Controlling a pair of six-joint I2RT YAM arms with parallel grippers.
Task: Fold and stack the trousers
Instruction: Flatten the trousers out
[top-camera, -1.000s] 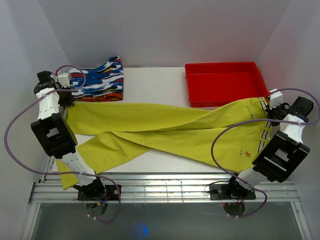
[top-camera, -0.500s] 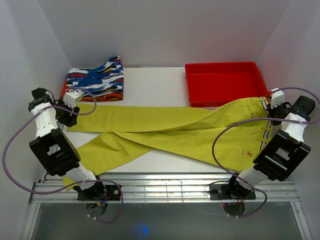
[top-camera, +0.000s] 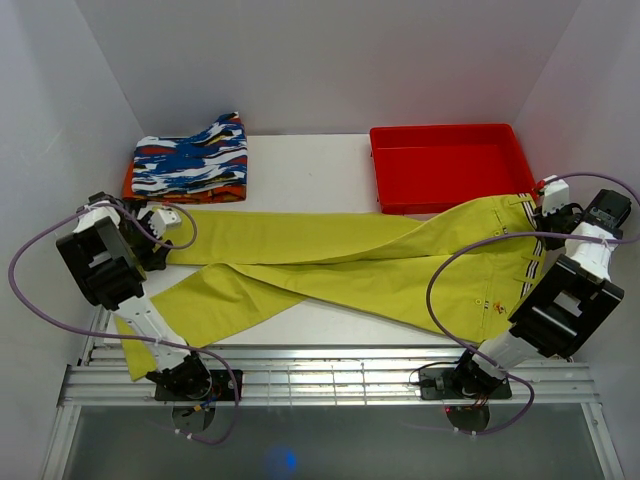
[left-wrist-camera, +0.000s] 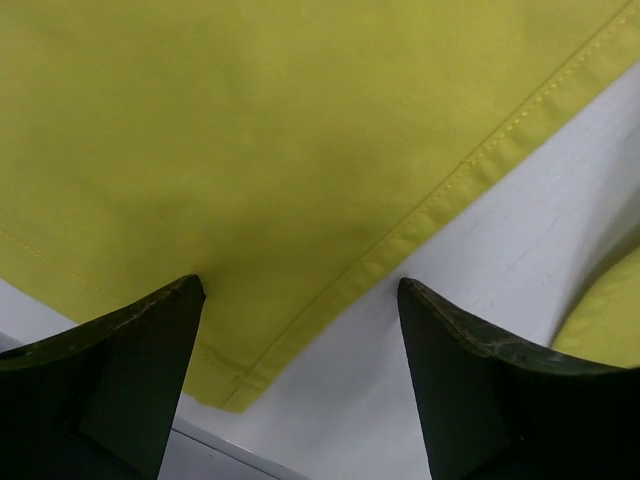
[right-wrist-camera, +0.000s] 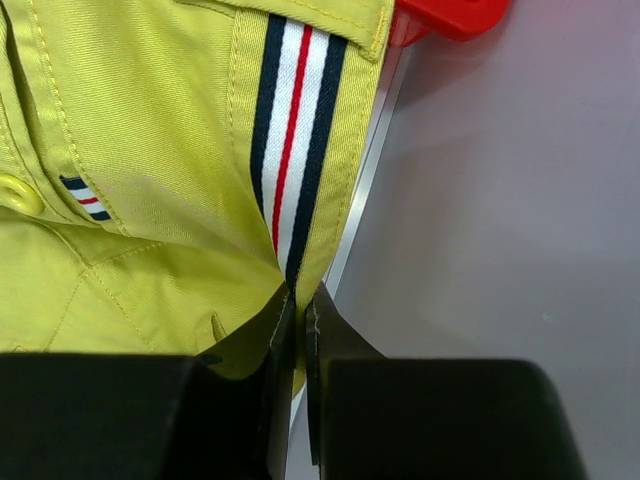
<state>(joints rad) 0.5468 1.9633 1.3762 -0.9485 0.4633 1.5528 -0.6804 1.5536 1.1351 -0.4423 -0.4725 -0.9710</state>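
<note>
While flat on table (top-camera: 300, 170), trousers (top-camera: 330, 260) tight between right fingers (right-wrist-camera: 330, 338).

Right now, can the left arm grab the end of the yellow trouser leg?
Probably yes. The left gripper hangs open right over the hem corner of the trousers, and nothing lies between its fingers and the cloth.

No word, number or brand could be read in any view. A tiny red-and-yellow mark (top-camera: 497, 306) sat on the trousers (top-camera: 330, 262) near the right edge of the table (top-camera: 300, 165), too small to make out.
</note>
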